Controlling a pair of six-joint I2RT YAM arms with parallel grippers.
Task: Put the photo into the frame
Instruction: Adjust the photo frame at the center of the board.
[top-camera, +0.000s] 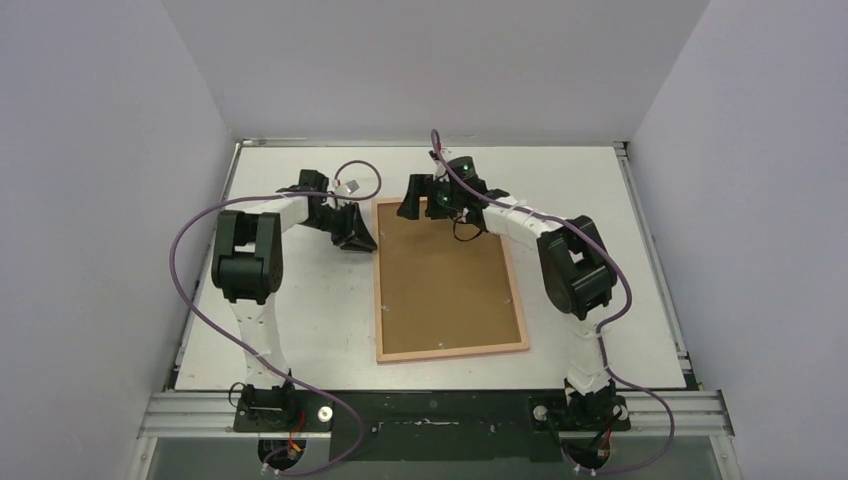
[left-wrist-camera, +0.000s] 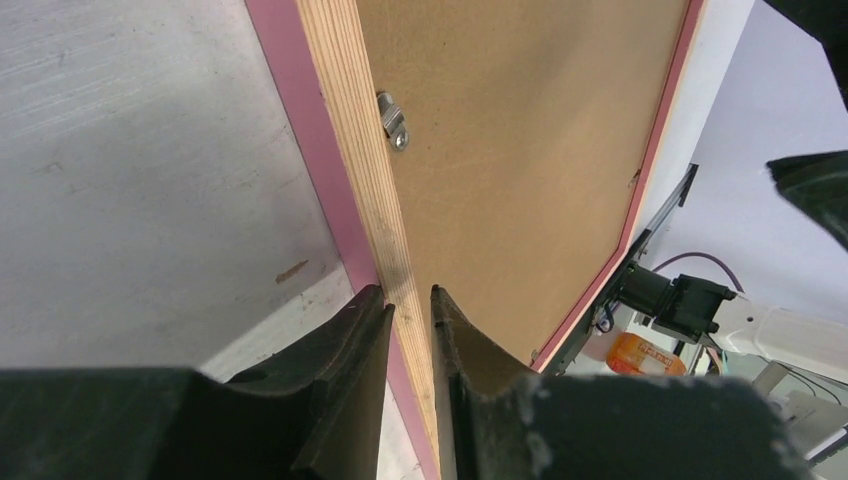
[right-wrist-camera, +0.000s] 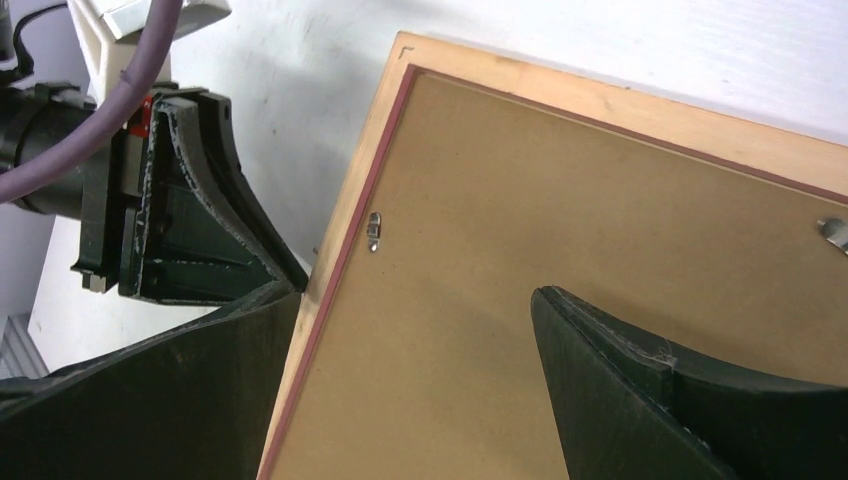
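The rail of the frame (left-wrist-camera: 368, 200) between the fingers of the left gripper (left-wrist-camera: 410, 300) is pale bare wood with fine grain, and its outer side is smooth pink paint. Ahead of the gripper, the backing board (left-wrist-camera: 520, 150) is matt brown fibreboard carrying a shiny metal turn clip (left-wrist-camera: 393, 120). To the gripper's left, the white desk (left-wrist-camera: 130, 180) looks matt and scuffed. The fingers of the right gripper (right-wrist-camera: 418, 292) are matt black plastic with rough edges.
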